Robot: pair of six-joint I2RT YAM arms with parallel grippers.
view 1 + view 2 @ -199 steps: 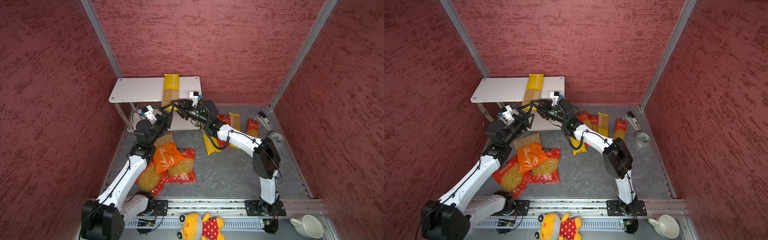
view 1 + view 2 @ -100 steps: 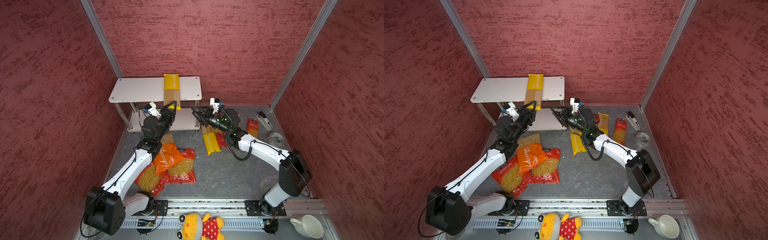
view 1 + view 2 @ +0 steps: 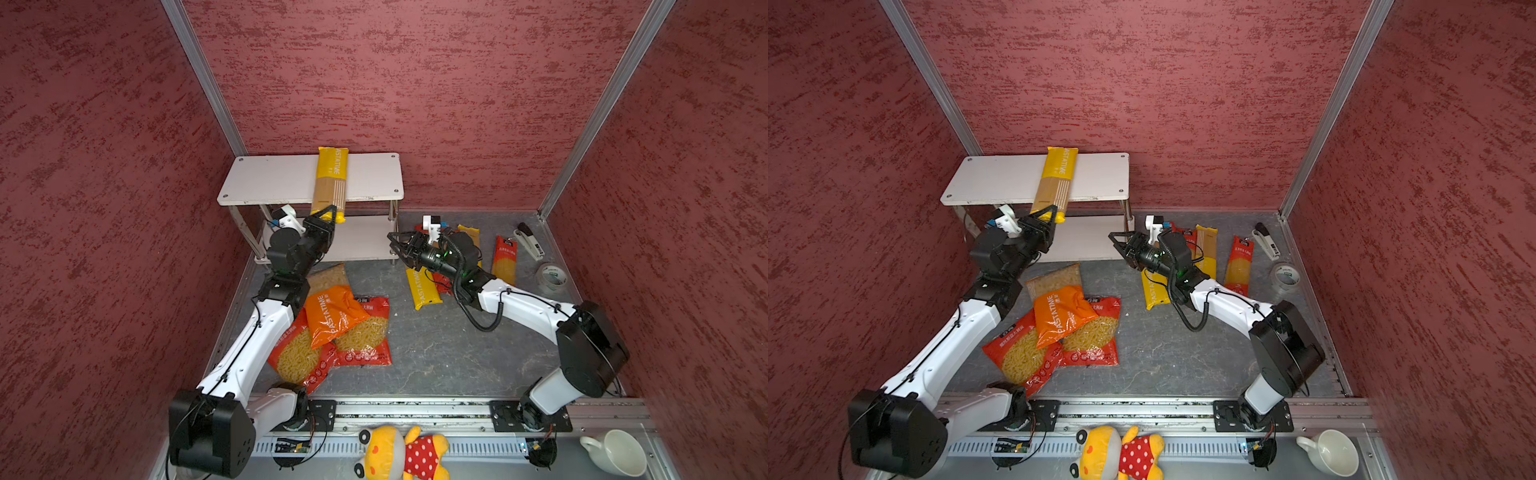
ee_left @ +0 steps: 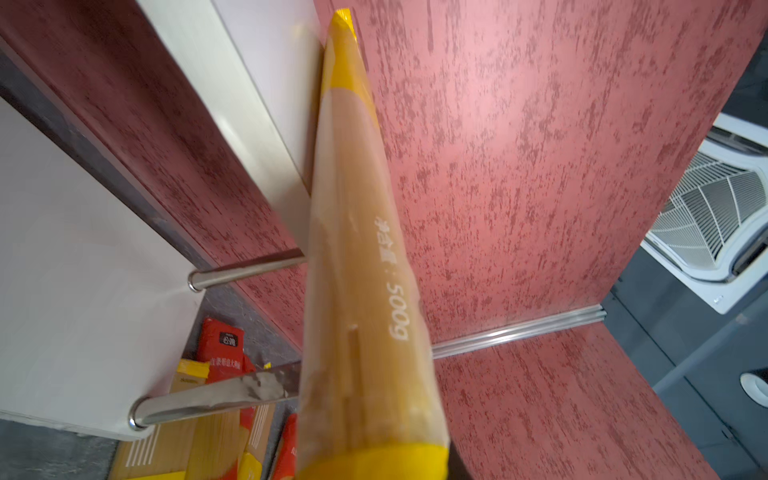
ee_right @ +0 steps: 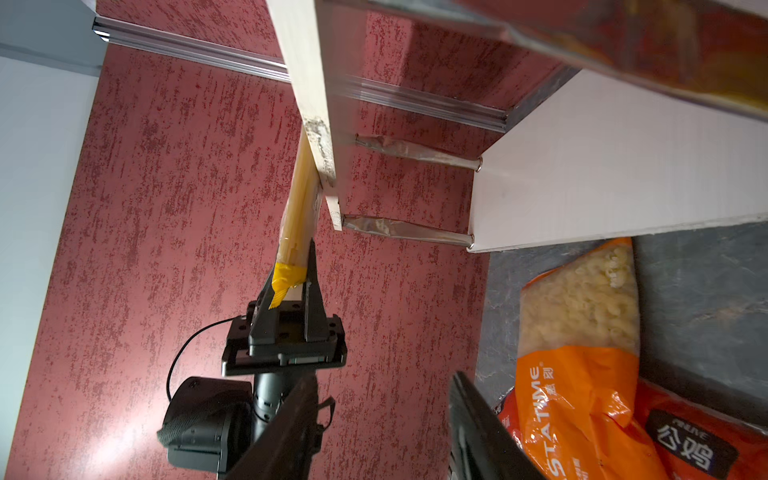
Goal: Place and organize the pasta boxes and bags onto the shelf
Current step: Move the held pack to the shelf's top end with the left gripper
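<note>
left gripper (image 3: pixel 330 211) clamped on the near end of a yellow spaghetti pack (image 3: pixel 331 174), which overhangs the shelf (image 3: pixel 270 185) front edge. pack lies crosswise on the shelf's top board. right gripper (image 3: pixel 397 245) just beside the shelf's front right post, jaws apart, nothing in them. orange bag (image 3: pixel 334 316) and red bags (image 3: pixel 365 338) heaped on the floor in front of the shelf. other spaghetti packs (image 3: pixel 422 289) on the floor right of the shelf.
</note>
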